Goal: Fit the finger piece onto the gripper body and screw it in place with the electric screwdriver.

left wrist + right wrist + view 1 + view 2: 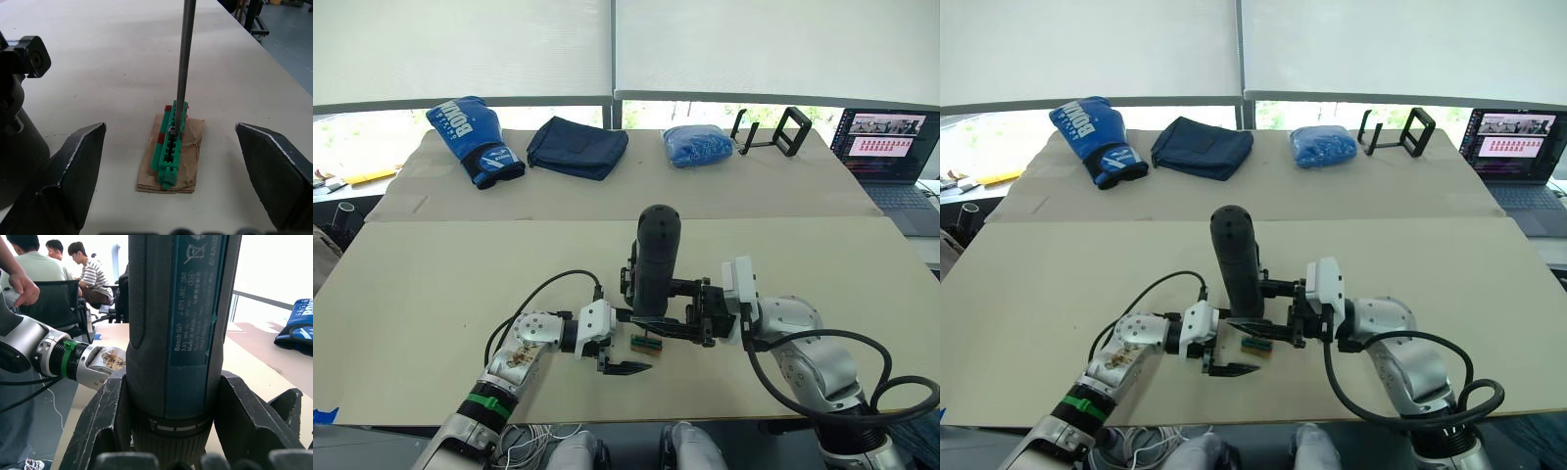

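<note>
Electric screwdriver upright, clamped btwn right gripper jaws.

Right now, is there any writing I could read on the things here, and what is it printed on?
"Bosch GO" on the blue label of the electric screwdriver, held upright in the right gripper.
Further lines on that label: too small to read.
White lettering on the blue boxing glove: cannot be read with certainty.
Laptop screen: text too small to read.
</note>
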Robot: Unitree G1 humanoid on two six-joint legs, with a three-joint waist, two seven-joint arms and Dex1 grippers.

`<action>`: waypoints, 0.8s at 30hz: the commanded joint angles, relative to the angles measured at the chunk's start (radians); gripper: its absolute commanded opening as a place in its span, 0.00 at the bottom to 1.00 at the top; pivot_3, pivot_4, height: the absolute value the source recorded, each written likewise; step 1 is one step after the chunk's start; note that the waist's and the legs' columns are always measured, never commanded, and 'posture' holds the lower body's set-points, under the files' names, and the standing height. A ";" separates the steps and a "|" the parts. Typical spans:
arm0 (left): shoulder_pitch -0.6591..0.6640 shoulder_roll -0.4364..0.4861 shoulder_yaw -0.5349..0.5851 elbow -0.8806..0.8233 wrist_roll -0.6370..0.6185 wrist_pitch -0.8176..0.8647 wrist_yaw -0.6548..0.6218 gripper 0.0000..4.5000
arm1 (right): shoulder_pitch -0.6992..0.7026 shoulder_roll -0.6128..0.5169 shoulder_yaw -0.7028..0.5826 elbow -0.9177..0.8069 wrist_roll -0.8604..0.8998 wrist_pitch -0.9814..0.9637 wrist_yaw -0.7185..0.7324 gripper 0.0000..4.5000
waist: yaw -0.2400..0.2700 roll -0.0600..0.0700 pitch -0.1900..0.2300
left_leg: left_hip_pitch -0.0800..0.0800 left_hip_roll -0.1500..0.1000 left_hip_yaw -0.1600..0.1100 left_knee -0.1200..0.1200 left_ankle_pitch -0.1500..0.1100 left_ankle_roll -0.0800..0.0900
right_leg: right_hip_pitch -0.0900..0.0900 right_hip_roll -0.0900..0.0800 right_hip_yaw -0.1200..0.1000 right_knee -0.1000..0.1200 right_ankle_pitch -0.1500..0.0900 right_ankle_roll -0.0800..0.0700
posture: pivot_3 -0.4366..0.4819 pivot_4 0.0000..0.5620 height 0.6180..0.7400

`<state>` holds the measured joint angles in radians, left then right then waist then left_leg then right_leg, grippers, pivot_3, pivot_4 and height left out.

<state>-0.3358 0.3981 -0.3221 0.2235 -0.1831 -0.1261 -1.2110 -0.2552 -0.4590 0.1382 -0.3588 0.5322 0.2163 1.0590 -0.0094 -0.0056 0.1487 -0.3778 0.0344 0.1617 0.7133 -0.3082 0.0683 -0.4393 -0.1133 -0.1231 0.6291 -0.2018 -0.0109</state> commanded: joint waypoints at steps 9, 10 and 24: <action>0.035 0.022 -0.010 0.015 0.017 0.027 -0.003 0.99 | -0.001 -0.014 -0.022 -0.022 0.016 -0.002 0.000 0.43 | -0.001 0.000 0.000 | 0.000 0.000 0.000 0.000 0.000 0.000 | 0.000 0.000 0.000 0.000 0.000 0.000 | 0.48 0.27 1.00; 0.034 0.021 -0.010 0.015 0.016 0.027 -0.003 0.99 | 0.000 -0.016 -0.020 -0.023 0.017 0.000 0.001 0.43 | 0.000 0.000 0.000 | 0.000 0.000 0.000 0.000 0.000 0.000 | 0.000 0.000 0.000 0.000 0.000 0.000 | 0.48 0.27 1.00; 0.034 0.018 -0.011 0.017 0.017 0.028 -0.001 0.99 | -0.007 -0.018 -0.039 -0.005 0.020 0.004 -0.018 0.43 | 0.000 0.000 0.000 | 0.000 0.000 0.000 0.000 0.000 0.000 | 0.000 0.000 0.000 0.000 0.000 0.000 | 0.48 0.27 1.00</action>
<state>-0.3292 0.4017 -0.3222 0.2131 -0.1830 -0.1200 -1.2095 -0.2559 -0.4712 0.1327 -0.3572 0.5362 0.2170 1.0554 -0.0093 -0.0056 0.1487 -0.3777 0.0345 0.1616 0.7129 -0.3082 0.0683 -0.4393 -0.1137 -0.1232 0.6288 -0.2019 -0.0109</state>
